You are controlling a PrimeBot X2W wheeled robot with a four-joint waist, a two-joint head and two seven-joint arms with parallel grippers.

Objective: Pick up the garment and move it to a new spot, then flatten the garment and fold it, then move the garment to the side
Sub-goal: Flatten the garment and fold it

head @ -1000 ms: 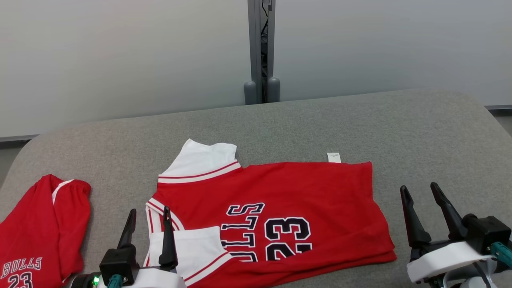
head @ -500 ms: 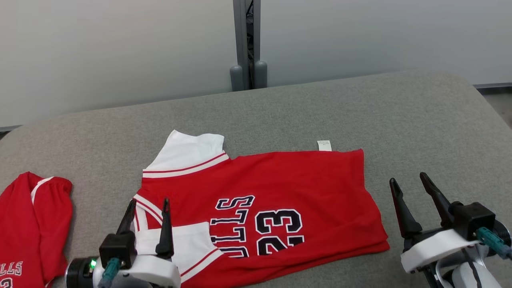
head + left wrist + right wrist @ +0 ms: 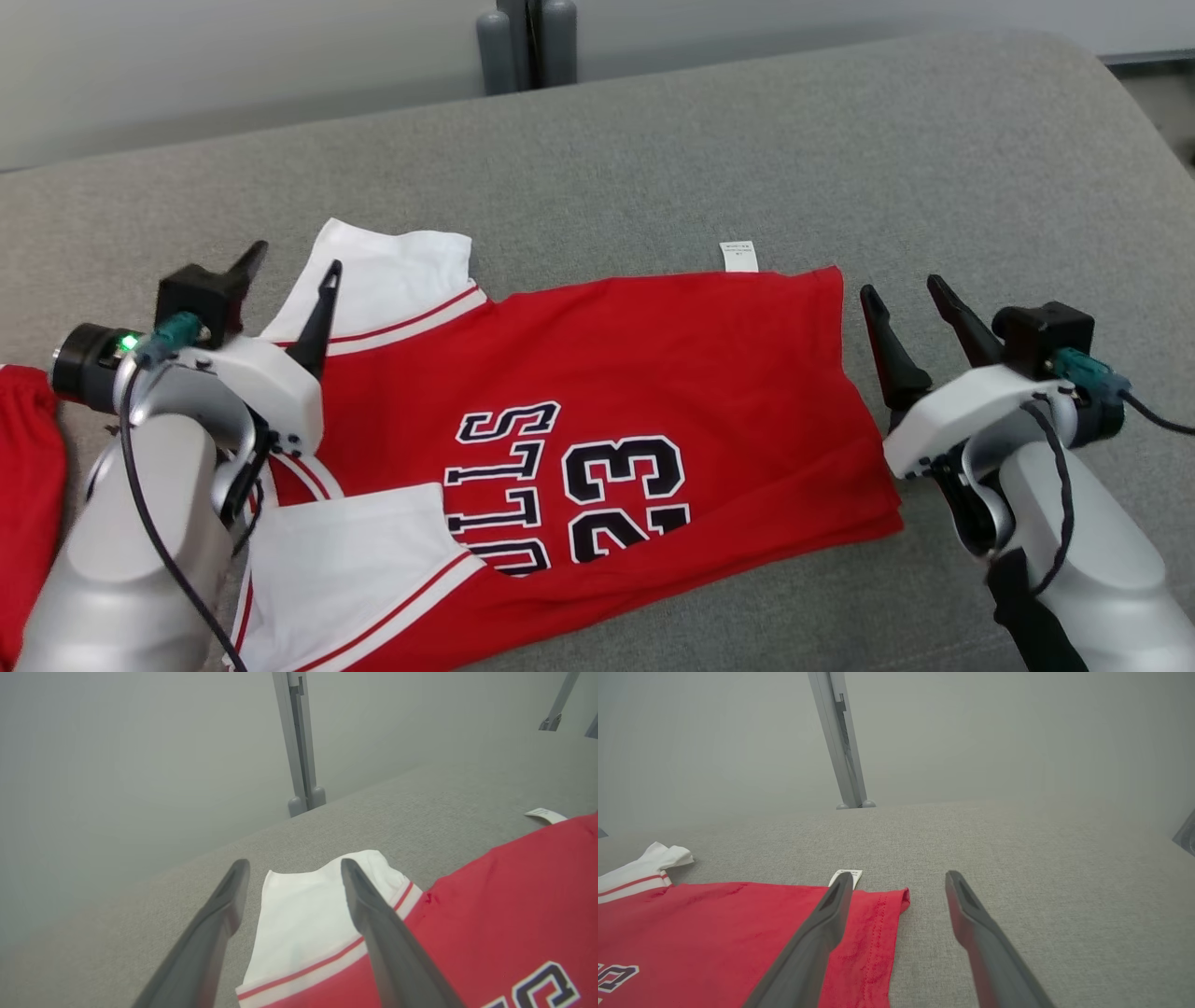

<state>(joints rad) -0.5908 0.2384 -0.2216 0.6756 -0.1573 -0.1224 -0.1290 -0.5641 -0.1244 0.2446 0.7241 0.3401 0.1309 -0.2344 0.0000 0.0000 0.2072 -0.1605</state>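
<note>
Both arms have reached forward since a second ago, and the head camera has tipped down.

Head view: the red jersey [image 3: 709, 373] lies flat and sideways on the grey table [image 3: 840, 140]. Its lettering is partly hidden under the near white sleeve [image 3: 355, 551]. The left gripper [image 3: 292, 261] is spread wide at the far sleeve [image 3: 383, 271], and the right gripper [image 3: 901, 287] is spread wide beside the hem. Both are empty. A second red garment [image 3: 28, 467] is cut off at the edge.

Left wrist view: the fingers [image 3: 373, 933] straddle the far sleeve.

Right wrist view: one finger overlaps the hem corner [image 3: 878, 933] by the label [image 3: 857, 875]; whether it touches cannot be told.
</note>
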